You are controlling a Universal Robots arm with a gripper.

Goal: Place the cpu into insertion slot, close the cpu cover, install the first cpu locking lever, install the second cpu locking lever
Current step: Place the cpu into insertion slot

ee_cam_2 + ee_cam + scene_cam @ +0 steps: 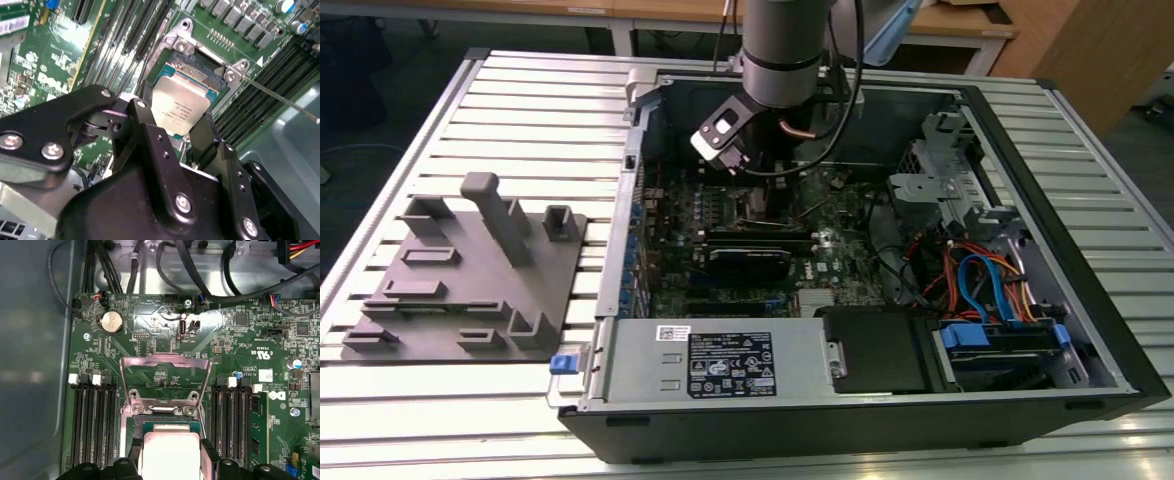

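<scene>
Fingers [142, 125] pinch the cpu [181, 102] by two opposite edges over the slot [197, 67], cover [165, 361] standing open; best lowered level and square, corners matched, released without pressing

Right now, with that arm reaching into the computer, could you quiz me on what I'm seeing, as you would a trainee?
1. True or false: the cpu cover is shut over the cpu.
2. Which of these is the gripper nearest to? A) the grey fixture plate outside the case B) the cpu C) the blue cables
3. What colour is the circuit board that carries the insertion slot?

Key
1. False. The cover stands raised and open behind the slot.
2. B. The gripper sits right over the cpu, at the slot.
3. Green.
</scene>
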